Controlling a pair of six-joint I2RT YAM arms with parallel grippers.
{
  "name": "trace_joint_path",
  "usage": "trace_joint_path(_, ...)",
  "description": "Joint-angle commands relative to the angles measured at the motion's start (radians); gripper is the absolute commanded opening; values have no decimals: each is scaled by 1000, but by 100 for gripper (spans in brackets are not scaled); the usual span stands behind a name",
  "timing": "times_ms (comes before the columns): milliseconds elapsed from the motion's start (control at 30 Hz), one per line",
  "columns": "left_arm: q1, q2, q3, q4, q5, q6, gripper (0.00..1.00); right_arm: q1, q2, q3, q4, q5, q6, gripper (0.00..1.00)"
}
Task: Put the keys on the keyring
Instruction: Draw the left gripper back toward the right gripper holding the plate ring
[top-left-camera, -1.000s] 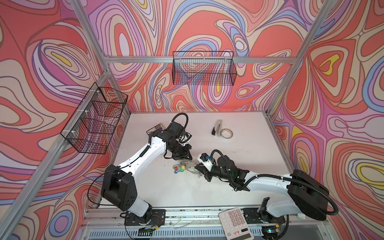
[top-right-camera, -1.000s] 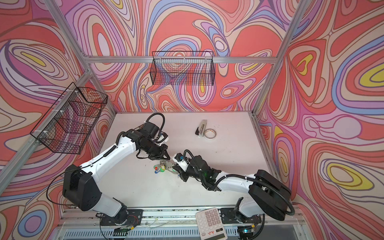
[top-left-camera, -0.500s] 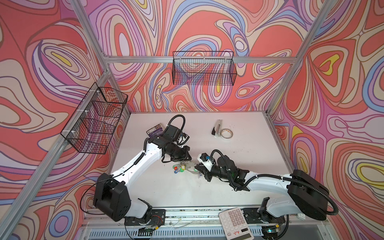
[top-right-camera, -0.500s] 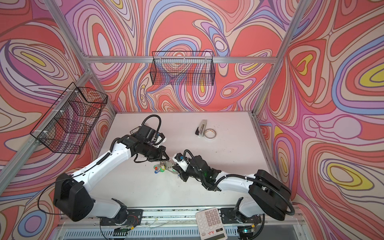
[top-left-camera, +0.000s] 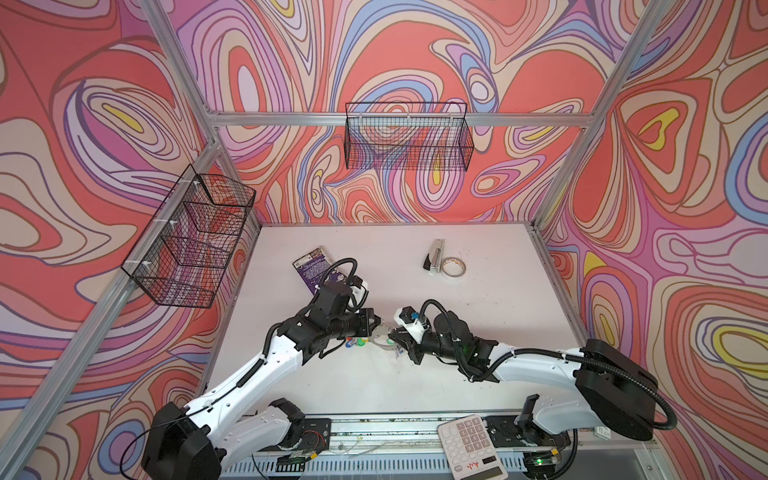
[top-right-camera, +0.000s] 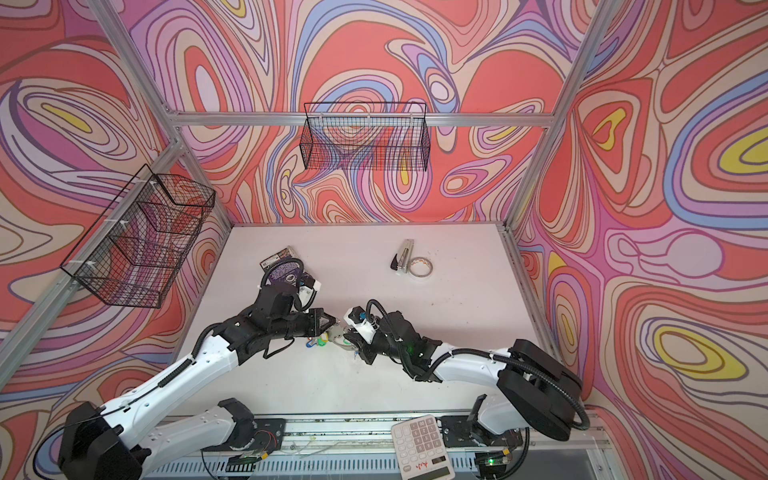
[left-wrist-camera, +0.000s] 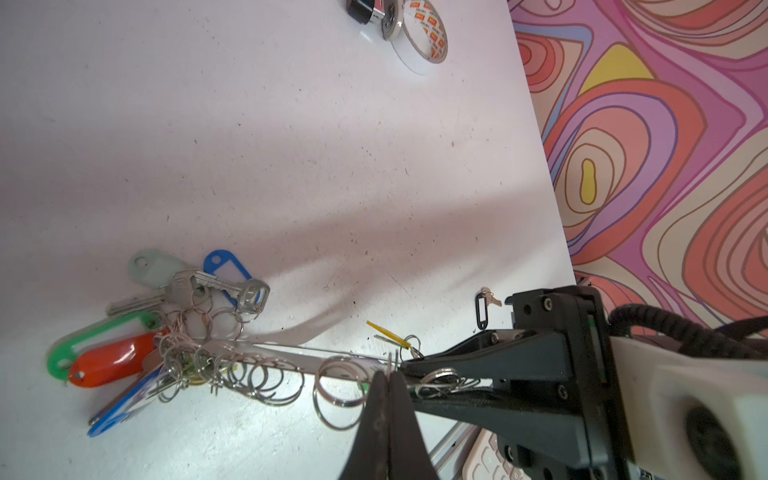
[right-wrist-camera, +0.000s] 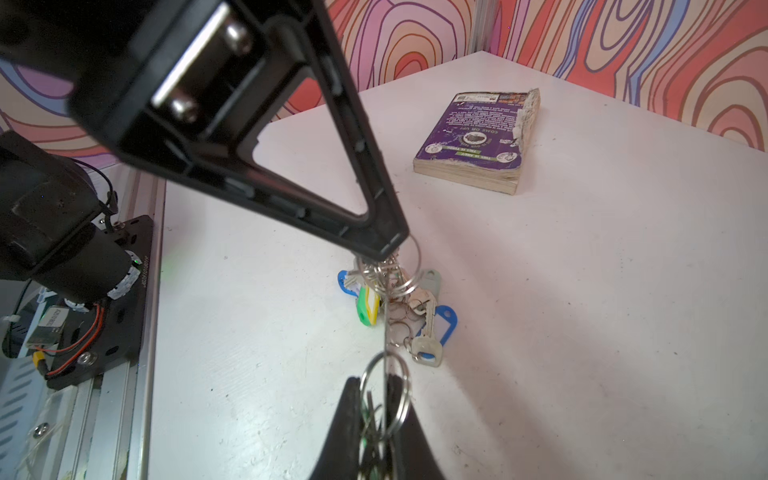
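The keyring (left-wrist-camera: 291, 353) is a flat grey plate, seen edge-on in both wrist views, hung with small rings and colour-tagged keys (left-wrist-camera: 104, 353). In both top views it sits mid-table (top-left-camera: 380, 336) (top-right-camera: 337, 333) between my grippers. My left gripper (left-wrist-camera: 388, 372) (top-left-camera: 379, 323) is shut on a thin ring at the plate's rim. From the opposite side, my right gripper (right-wrist-camera: 376, 386) (top-left-camera: 394, 334) is shut on the plate's other end, with rings bunched between its jaws. The keys (left-wrist-camera: 482, 309), black tag and small silver key, lie loose on the table under my right arm.
A purple book (top-left-camera: 313, 270) lies behind the left arm. A tape roll (top-left-camera: 453, 268) and a silver stapler (top-left-camera: 434, 255) sit at the back right. A calculator (top-left-camera: 471, 444) rests on the front rail. Wire baskets (top-left-camera: 191, 237) hang on the walls.
The left arm has dropped lower and stretched out, its shoulder swinging toward the front, while its gripper stayed at the keyring. The right arm has not moved.
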Motion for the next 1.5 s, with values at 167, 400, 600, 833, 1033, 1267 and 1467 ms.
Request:
trace_joint_path(167,-99,-18,-123,400,-273,-3,0,0,13,-9,-76,18,13,0)
trace_joint_path(400,-142,10,-279,701,-364,26,0,0,29,-1,-70,66,41,0)
trace_joint_path(600,-159,121,-342,980,-364,59,0,0,34,3,-63,125,75,0)
trace_joint_path(833,-185,221,-380,1222,-405,190,0,-5,-23,-45,-3,105,102,10)
trace_joint_path(1033,-191,279,-313,1223,-354,259,0,-7,3,-34,-1,106,124,10)
trace_joint_path(1267,-194,341,-398,1499,-433,289,0,-16,-24,-26,-33,158,129,11)
trace_joint_path(1467,-194,375,-405,1547,-431,306,0,-17,-33,-43,0,166,142,11)
